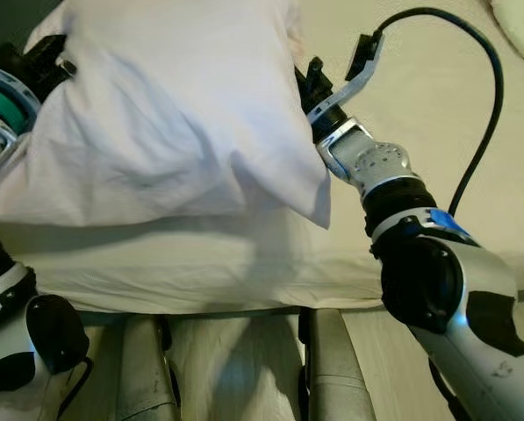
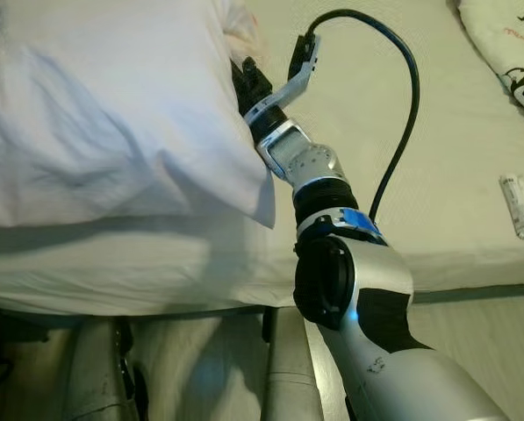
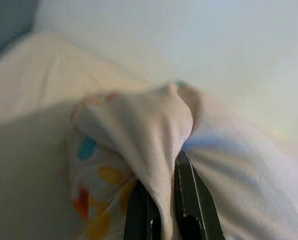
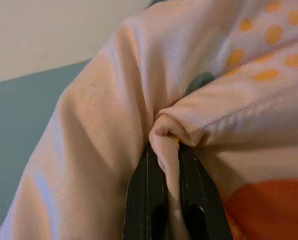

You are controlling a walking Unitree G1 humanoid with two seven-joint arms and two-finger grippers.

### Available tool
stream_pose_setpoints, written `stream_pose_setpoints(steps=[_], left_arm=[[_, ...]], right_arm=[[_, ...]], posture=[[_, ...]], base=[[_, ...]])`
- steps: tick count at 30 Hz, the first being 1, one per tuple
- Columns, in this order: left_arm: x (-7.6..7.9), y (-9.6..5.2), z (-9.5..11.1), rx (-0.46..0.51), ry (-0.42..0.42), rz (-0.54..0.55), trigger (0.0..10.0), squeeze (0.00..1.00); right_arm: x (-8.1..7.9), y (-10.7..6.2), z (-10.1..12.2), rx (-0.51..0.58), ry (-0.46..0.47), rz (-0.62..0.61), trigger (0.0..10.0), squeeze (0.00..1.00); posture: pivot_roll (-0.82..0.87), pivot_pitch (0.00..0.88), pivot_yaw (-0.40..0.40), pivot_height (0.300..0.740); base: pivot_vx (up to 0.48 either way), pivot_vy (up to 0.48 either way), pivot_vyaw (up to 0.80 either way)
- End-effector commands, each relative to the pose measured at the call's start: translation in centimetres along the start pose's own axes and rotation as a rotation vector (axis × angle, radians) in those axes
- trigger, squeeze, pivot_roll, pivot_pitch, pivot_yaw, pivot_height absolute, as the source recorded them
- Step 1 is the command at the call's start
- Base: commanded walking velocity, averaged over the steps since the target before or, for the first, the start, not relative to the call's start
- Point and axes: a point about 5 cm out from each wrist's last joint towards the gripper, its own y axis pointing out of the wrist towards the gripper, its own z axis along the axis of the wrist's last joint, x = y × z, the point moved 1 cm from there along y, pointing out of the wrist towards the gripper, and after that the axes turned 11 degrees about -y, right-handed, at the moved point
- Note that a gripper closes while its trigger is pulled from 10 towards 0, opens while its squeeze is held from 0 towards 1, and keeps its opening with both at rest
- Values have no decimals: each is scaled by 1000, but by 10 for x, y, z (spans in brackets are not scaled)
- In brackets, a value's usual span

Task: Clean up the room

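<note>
Hanging between the two grippers, the pillow [image 1: 174, 114] is held up over the near part of the bed [image 1: 419, 96], one side to each arm. The left gripper [image 3: 163, 210] has its fingers pressed together on a bunched fold of the pillow's white cover, where a print of coloured spots peeks out beside the pinch. The right gripper [image 4: 171, 200] does the same at the opposite side, its two black fingers squeezing a rolled hem with orange dots and an orange patch just beside them.

From the head views, the pillow's long axis runs away from the robot, across the line between the grippers. Its lower corner on the right gripper's side droops toward the sheet; whether it touches the sheet I cannot tell. Neither arm is nearer than the other, since both already grip it; the pillow lies inward from each gripper, toward the middle.

My reading is that the pillow is being carried to its place on the bed, so the coming move depends on both arms travelling together and keeping the pillow level. If one gripper leads, the pillow would twist or slip from the thin pinch.

Beyond the right gripper, a small white packet [image 2: 517, 206] and a patterned cloth [image 2: 503, 44] lie on the bed.
</note>
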Motion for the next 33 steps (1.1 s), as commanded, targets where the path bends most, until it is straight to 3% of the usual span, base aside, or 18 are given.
stream_pose_setpoints(steps=[1,4,5,7,10,11,13,14,15,17,19,21,23,25,26,27,32,33], left_arm=[[19,-5,26,118,14,-79,0,0],[26,-17,67,321,22,-105,0,0],[26,-17,67,321,22,-105,0,0],[25,-23,81,420,22,-109,0,0],[21,-24,79,422,67,-81,0,0],[17,-23,68,381,165,-45,0,0],[17,-23,68,381,165,-45,0,0],[12,-21,57,324,244,-19,0,0],[-26,-14,-14,-36,453,171,0,0],[-26,-14,-14,-36,453,171,0,0],[-47,-20,-54,-229,535,251,0,0],[-51,-21,-67,-287,546,259,0,0],[-51,-21,-67,-287,546,259,0,0],[-55,-21,-73,-319,559,274,0,0],[-57,-20,-78,-338,584,286,10000,0],[-58,-18,-81,-343,611,280,10000,0],[-53,-12,-81,-309,664,254,10000,0],[-52,-11,-80,-286,667,255,10000,835]], right_arm=[[-28,24,-1,-23,-21,149,0,0],[-56,41,-5,-77,-107,343,0,0],[-56,41,-5,-77,-107,343,0,0],[-63,44,-12,-127,-148,410,0,0],[-60,42,-21,-170,-152,400,0,0],[-53,38,-34,-220,-149,366,0,0],[-53,38,-34,-220,-149,366,0,0],[-46,34,-45,-260,-143,330,0,0],[0,0,-95,-375,-62,-23,0,0],[0,0,-95,-375,-62,-23,0,0],[30,-36,-130,-427,33,-297,0,0],[43,-57,-144,-411,117,-420,0,0],[43,-57,-144,-411,117,-420,0,0],[50,-68,-148,-408,139,-503,0,0],[55,-76,-149,-405,145,-549,2392,0],[59,-81,-147,-393,141,-572,10000,0],[69,-83,-123,-321,34,-615,10000,0],[72,-83,-111,-302,-41,-631,10000,0]], posture=[[95,164,-46,546],[90,163,-41,546],[90,163,-41,546],[88,162,-38,546],[86,163,-35,546],[83,162,-33,546],[83,162,-33,546],[83,162,-33,546],[82,166,-35,546],[82,166,-35,546],[83,171,-31,546],[85,171,-27,546],[85,171,-27,546],[75,172,-16,546],[70,172,-10,546],[67,172,-5,546],[61,169,0,546],[58,167,2,546]], base=[[0,0,0],[0,0,0],[0,0,0],[0,0,0],[0,0,0],[0,0,0],[0,0,0],[0,0,0],[0,0,0],[0,0,0],[0,0,0],[0,0,0],[0,0,0],[0,0,0],[0,0,0],[0,0,0],[0,0,0],[0,0,0]])
